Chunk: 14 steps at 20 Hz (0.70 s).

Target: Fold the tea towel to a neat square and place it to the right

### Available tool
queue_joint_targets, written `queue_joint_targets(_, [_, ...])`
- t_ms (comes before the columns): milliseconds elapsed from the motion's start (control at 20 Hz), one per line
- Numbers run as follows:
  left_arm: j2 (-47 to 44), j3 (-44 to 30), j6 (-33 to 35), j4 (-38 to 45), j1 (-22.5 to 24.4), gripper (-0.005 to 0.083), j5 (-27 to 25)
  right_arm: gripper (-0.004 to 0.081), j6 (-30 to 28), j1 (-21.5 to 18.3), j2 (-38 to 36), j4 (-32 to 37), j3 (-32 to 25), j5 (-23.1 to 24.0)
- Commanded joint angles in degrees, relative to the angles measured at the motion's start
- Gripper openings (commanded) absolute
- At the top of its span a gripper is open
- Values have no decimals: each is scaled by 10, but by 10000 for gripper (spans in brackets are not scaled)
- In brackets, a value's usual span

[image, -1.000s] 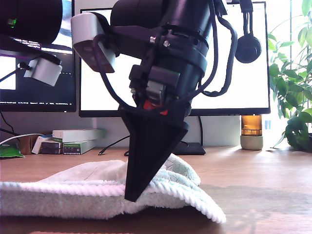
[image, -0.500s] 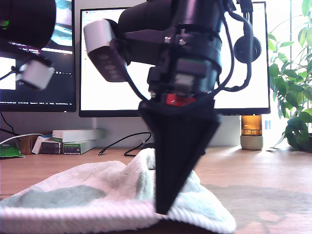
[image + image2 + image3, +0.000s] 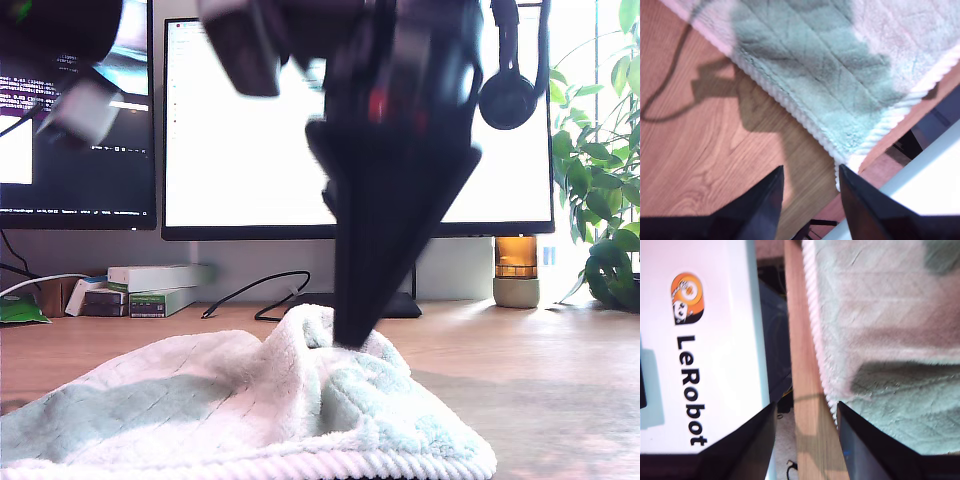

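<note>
Though blurred, two arms show in the exterior view: one high at that view's left (image 3: pixel 60 40) and one big black arm (image 3: pixel 390 200) in the middle, its tip in the air, clear of the single tea towel (image 3: pixel 200 400). The towel lies on the wooden table (image 3: pixel 560 400) in the foreground, from the exterior view's left edge to just right of centre.

Behind, left to right, stand a dark monitor (image 3: pixel 75 120) with text too small to read, stacked boxes (image 3: pixel 150 290), a white-lit monitor (image 3: pixel 250 150), one pair of headphones (image 3: pixel 510 95), one amber jar (image 3: pixel 516 270) and one plant (image 3: pixel 600 200).

The wrist views show the jaws. My first gripper (image 3: pixel 810 170) stands parted over bare wood by a towel corner, holding nothing. My second gripper (image 3: pixel 806 407) is likewise parted and holds nothing, over the table edge beside the pink ribbed hem. Only its view shows a white panel (image 3: pixel 715 365) reading "LeRobot" under an orange logo.
</note>
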Motion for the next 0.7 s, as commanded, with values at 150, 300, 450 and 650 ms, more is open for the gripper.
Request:
queue_joint_targets(150, [-3,-8,-13,137,26,-23,72,39,1,-43,6,26,-2,31])
queue_joint_targets(300, [-2,-14,-13,259,51,-20,113,-14,35,-103,6,61,-2,30])
queue_joint_targets(450, [-1,-42,-11,356,80,-20,134,-14,78,-159,6,104,-2,27])
queue_joint_targets(650, [6,-87,39,467,131,-20,217,-14,110,-183,6,155,-4,-3])
